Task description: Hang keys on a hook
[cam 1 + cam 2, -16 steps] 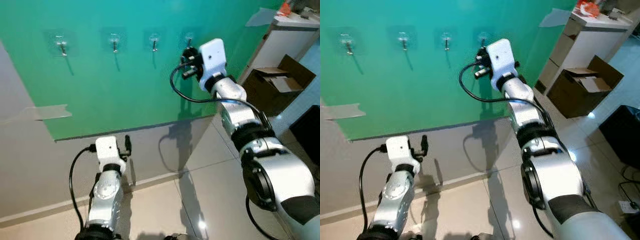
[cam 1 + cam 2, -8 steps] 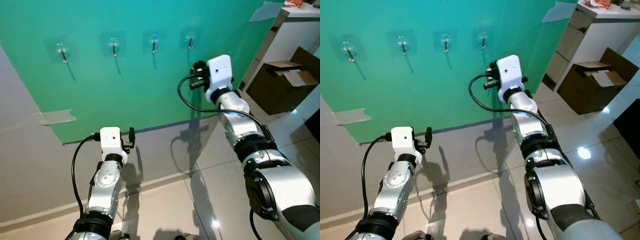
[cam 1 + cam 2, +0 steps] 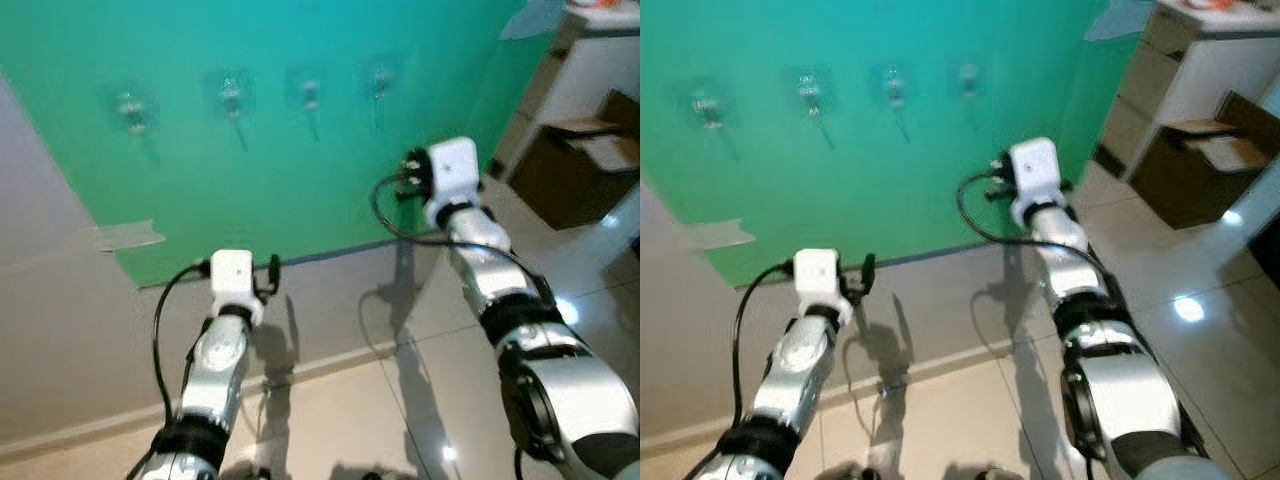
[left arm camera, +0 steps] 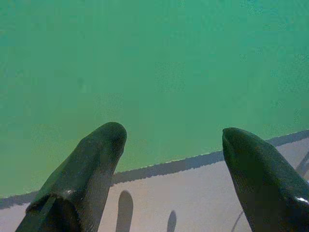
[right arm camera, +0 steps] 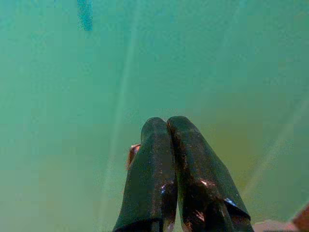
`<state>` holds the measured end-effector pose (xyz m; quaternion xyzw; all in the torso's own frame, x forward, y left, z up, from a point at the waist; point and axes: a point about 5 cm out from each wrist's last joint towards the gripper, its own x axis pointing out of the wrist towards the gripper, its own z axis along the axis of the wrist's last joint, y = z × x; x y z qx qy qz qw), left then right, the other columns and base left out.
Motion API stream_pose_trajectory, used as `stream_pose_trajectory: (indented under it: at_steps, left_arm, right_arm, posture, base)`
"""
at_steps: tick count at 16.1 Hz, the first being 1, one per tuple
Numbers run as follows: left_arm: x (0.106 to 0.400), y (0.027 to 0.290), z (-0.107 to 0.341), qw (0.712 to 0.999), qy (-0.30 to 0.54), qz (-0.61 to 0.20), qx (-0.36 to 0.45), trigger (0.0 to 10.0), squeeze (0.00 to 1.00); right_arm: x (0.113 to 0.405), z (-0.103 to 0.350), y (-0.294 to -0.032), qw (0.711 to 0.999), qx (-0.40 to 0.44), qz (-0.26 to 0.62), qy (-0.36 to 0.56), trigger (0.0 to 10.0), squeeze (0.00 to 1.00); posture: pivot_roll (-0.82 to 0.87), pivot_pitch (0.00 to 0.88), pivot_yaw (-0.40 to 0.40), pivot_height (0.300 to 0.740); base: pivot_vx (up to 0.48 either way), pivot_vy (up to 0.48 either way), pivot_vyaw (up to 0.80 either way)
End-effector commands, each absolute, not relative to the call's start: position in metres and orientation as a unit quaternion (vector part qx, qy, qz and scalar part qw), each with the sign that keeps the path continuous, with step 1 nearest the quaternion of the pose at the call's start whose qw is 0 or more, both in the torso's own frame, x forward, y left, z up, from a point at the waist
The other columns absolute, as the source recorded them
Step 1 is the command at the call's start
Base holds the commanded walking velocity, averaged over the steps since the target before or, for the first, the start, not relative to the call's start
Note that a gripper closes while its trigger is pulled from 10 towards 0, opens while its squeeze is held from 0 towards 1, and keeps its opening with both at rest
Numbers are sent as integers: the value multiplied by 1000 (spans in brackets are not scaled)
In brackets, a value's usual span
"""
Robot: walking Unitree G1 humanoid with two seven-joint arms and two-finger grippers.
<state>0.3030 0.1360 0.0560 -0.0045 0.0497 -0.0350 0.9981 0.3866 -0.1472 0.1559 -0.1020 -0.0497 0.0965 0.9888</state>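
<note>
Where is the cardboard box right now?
The cardboard box sits on the floor at the robot's far right, beside the white cabinet.

Shiny floor, dull green wall

The floor tiles [image 3: 420,400] look smooth and shiny below the right claw [image 5: 166,126], whose black fingers [image 5: 193,164] look glossy; the green wall [image 3: 300,180] ahead is matt.

Blurred green wall panel [image 3: 250,190] carrying four hooks [image 3: 232,100] in a row. Right gripper [image 3: 408,176] raised below the rightmost hook; left gripper [image 3: 272,277] beneath the panel's lower edge.
</note>
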Motion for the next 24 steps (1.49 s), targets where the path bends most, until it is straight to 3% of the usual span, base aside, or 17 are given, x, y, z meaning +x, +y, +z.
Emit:
stream_pose_trajectory:
  at_steps: [1,8,18,24]
  left_arm:
    - [304,136,54,997,58,-43,2,10000,0]
    - [308,136,56,997,57,-57,12,10000,0]
    - [304,142,54,997,57,-42,11,10000,0]
    - [302,142,54,998,56,-37,8,10000,0]
  right_arm:
    - [387,156,-147,990,-96,90,-48,0,0]
    - [384,150,-148,992,-95,78,-40,0,0]
    - [384,150,-138,990,-92,96,-39,0,0]
    - [384,152,-139,991,-83,96,-45,0,0]
  posture:
    - [-72,0,16,740]
    - [-84,0,47,740]
    - [-51,0,17,740]
    - [-48,0,16,740]
  base:
    - [0,0,800]
    - [0,0,800]
    - [0,0,797]
    - [0,0,82]
